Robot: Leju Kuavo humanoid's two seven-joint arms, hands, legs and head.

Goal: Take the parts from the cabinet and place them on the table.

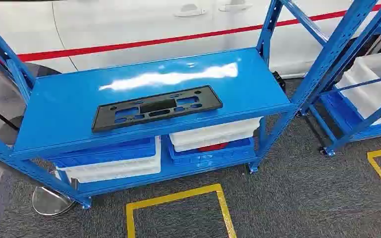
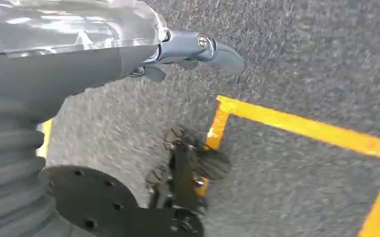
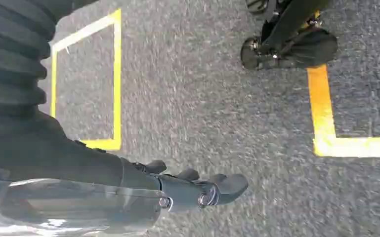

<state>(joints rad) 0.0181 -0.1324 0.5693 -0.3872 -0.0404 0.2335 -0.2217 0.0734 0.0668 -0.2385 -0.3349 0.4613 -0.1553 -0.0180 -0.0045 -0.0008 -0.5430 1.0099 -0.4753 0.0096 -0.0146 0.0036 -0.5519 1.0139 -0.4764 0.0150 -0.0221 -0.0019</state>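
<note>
Where the cabinet (image 1: 257, 94) stands before us, we find the part (image 1: 157, 107), a black plate, lying flat near the front edge of its top shelf, untouched. We see the left hand (image 2: 178, 54) over grey carpet (image 3: 202, 89), fingers extended, holding nothing. The right hand (image 3: 192, 187) likewise hangs empty over the carpet, fingers outstretched.

Left hand (image 2: 197, 52) hangs over grey floor, upper centre of the left wrist frame, fingers extended and apart, holding nothing. Right hand (image 3: 202, 190) hangs likewise, lower centre of the right wrist frame, fingers extended, slightly spread, holding nothing.
</note>
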